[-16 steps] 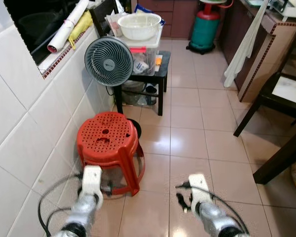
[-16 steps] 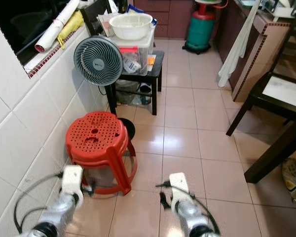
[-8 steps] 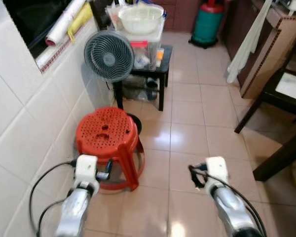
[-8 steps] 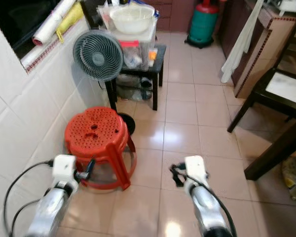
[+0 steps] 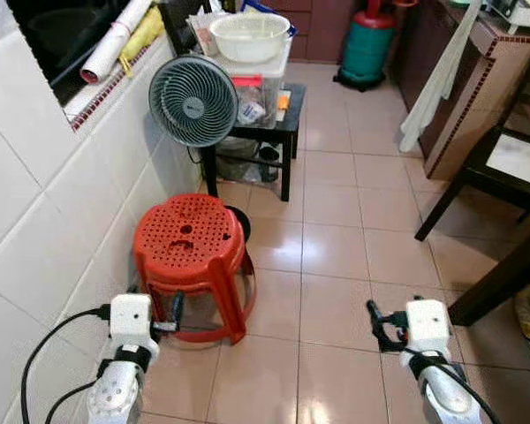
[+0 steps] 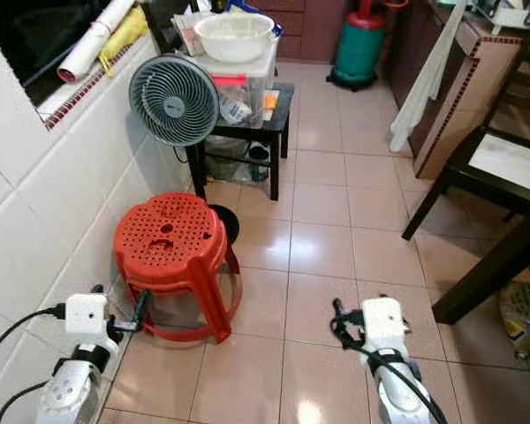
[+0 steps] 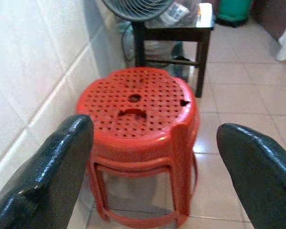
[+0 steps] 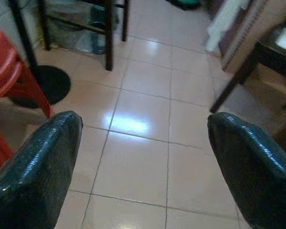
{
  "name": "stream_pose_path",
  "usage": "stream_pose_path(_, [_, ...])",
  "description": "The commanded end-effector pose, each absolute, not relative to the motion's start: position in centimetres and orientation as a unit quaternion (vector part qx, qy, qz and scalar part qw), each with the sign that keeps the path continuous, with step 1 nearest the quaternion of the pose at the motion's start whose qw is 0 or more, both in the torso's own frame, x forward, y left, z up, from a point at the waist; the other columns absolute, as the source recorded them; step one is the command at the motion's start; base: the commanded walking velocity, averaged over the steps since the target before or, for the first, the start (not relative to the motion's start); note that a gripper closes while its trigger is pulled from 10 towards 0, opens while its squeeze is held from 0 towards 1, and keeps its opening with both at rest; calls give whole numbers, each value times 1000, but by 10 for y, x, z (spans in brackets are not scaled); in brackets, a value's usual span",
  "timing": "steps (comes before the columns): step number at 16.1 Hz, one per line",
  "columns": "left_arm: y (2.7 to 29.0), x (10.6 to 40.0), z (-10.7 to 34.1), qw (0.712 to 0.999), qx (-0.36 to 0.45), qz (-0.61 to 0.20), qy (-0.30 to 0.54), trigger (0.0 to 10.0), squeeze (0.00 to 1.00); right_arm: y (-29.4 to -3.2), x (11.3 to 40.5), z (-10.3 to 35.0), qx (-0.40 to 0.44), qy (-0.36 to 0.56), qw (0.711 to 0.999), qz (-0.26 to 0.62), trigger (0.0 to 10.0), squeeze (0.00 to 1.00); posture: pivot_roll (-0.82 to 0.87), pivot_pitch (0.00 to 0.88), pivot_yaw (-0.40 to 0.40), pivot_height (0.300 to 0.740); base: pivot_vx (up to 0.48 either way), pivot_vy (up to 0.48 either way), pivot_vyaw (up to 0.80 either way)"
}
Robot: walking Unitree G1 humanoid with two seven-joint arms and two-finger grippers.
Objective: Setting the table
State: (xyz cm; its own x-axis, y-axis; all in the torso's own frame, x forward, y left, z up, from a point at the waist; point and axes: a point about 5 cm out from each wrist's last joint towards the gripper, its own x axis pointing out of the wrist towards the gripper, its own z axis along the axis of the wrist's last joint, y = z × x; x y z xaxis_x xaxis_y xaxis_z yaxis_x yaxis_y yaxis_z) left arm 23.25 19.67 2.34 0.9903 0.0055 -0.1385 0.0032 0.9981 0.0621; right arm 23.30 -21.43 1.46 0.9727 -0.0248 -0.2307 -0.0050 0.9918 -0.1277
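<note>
The robot looks down a narrow tiled passage with both arms held low in front of it. The left end effector [image 7: 152,157] hangs beside a red plastic stool [image 5: 191,252]; its two glossy black fingers [image 7: 47,167] stand wide apart, released, with nothing between them. The right end effector [image 8: 143,162] hangs over the bare floor [image 5: 336,256], also spread open and empty, its rounded black pads [image 8: 33,171] shining wetly.

The stool is round-topped, perforated with rows of small holes and a larger centre hole, and looks like two stools stacked, with curved legs joined by a ring at the base. It stands close against the white glazed wall tiles [image 5: 35,230]. Behind it a grey round fan [image 5: 193,100] with a fine radial grille stands in front of a small dark wooden bench [image 5: 265,132]. That bench carries a clear plastic box [image 5: 258,88], and on top of the box sits a pale bowl [image 5: 249,35], the nearest tableware in sight. What the box holds is too cluttered to tell.

A green gas cylinder [image 5: 369,49] stands at the far end, its top cut off. On the right, a dark dining table leg [image 5: 503,278] and a chair [image 5: 503,168] are partly cropped, and a white cloth [image 5: 437,79] hangs down a patterned counter side. The floor is glossy beige tile with light reflections.
</note>
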Motion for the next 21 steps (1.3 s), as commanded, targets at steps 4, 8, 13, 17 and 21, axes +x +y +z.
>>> stream_pose_path(4, [191,242,26,995,62,-41,65,10000,0,-208,236,24,-25,106,994,-18,10000,0,-180,0,43,740,0,0,0])
stream_pose_path(8, [191,243,25,995,59,-39,66,10000,0,-206,236,26,-21,100,995,-13,10000,0,-184,0,47,740,0,0,0])
stream_pose_path(13, [191,243,25,995,59,-39,66,10000,0,-206,236,26,-21,100,995,-13,10000,0,-184,0,47,740,0,0,0])
stream_pose_path(17, [191,243,25,995,59,-39,66,10000,0,-206,236,26,-21,100,995,-13,10000,0,-184,0,47,740,0,0,0])
stream_pose_path(21, [191,243,25,995,59,-39,66,10000,0,-206,236,26,-21,100,995,-13,10000,0,-184,0,47,740,0,0,0])
